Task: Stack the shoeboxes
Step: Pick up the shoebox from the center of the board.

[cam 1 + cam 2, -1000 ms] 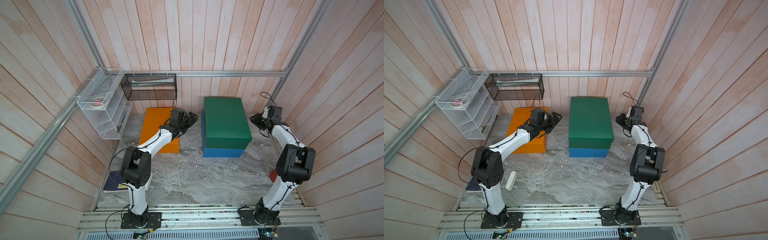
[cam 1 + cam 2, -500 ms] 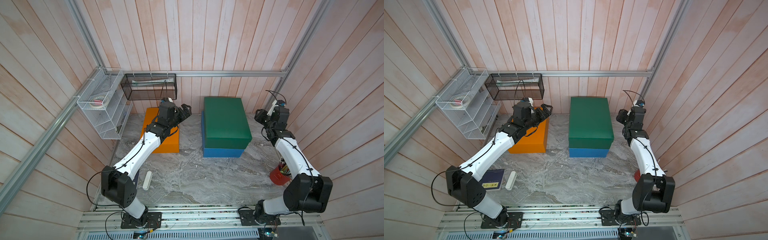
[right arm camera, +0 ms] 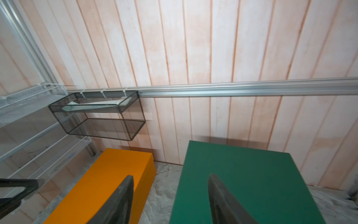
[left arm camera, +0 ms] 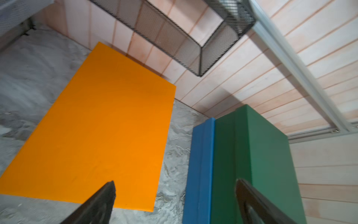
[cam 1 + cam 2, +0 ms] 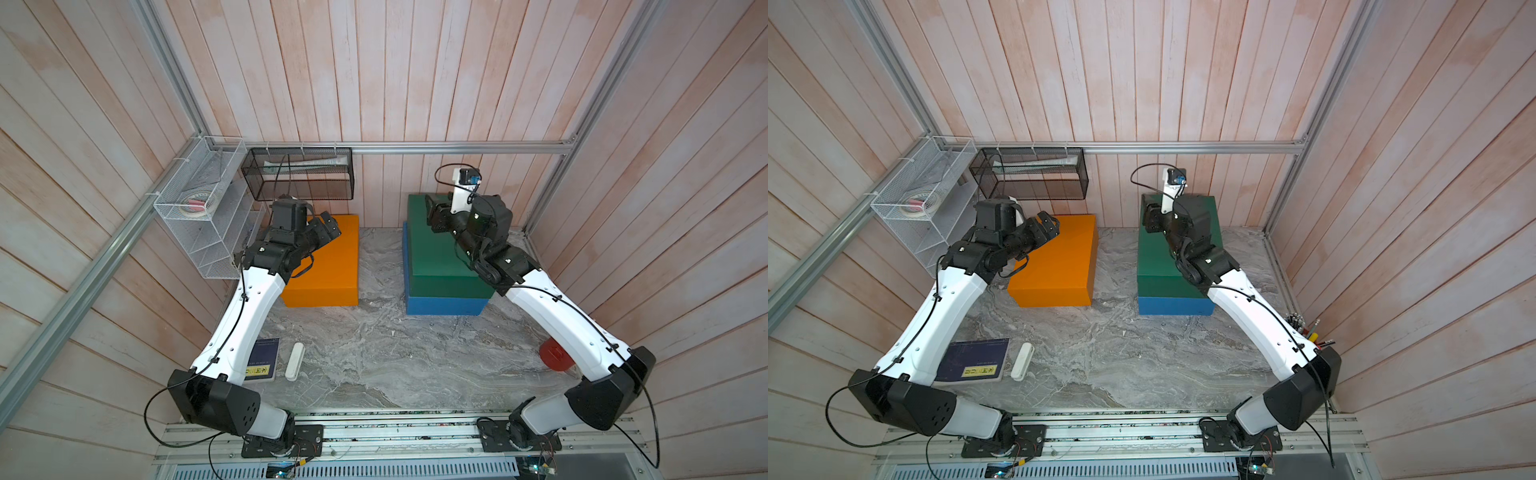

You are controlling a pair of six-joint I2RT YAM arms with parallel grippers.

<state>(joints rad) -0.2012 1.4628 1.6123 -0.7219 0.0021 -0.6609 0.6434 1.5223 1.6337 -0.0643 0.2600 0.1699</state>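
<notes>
Orange shoebox [image 5: 328,257], green shoebox [image 5: 436,257], blue shoebox [image 5: 444,305], seemingly navy book [image 5: 976,359]

Two shoeboxes are stacked on the right half of the table [image 5: 374,357]: the top shoebox [image 5: 432,257] sits on the bottom shoebox [image 5: 444,305], and both are pushed up to the back wall. The lone shoebox [image 5: 328,266] is on the table to their left with a gap between, also at the back. A mesh basket [image 5: 299,178] hangs on the back wall above it, and a wire rack [image 5: 199,212] is on the left wall. Front left there's a book [image 5: 262,357], with a small bar [image 5: 294,361] just to its right.
</notes>
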